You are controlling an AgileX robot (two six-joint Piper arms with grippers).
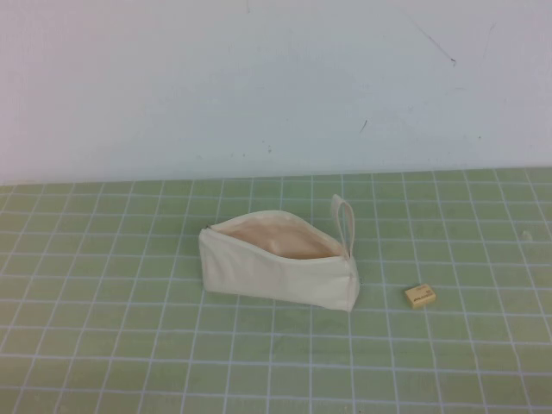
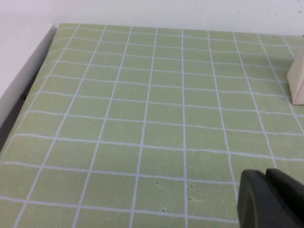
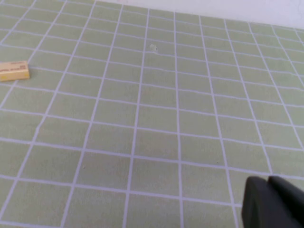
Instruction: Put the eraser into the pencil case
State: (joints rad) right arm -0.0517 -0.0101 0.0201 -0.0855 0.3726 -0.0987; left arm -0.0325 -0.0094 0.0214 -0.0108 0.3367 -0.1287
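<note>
The cream-white pencil case [image 1: 276, 269] lies on the green grid mat at the middle, its zip open and tan lining showing, its loop at the right end. A corner of it shows in the left wrist view [image 2: 298, 83]. The small yellowish-tan eraser [image 1: 419, 296] lies flat on the mat to the right of the case, apart from it; it also shows in the right wrist view [image 3: 13, 71]. My left gripper [image 2: 266, 178] is shut and empty, well away from the case. My right gripper [image 3: 268, 183] is shut and empty, far from the eraser. Neither arm shows in the high view.
The green grid mat [image 1: 129, 345] covers the table up to a white wall [image 1: 259, 86] at the back. In the left wrist view the mat's edge [image 2: 28, 90] borders a white surface.
</note>
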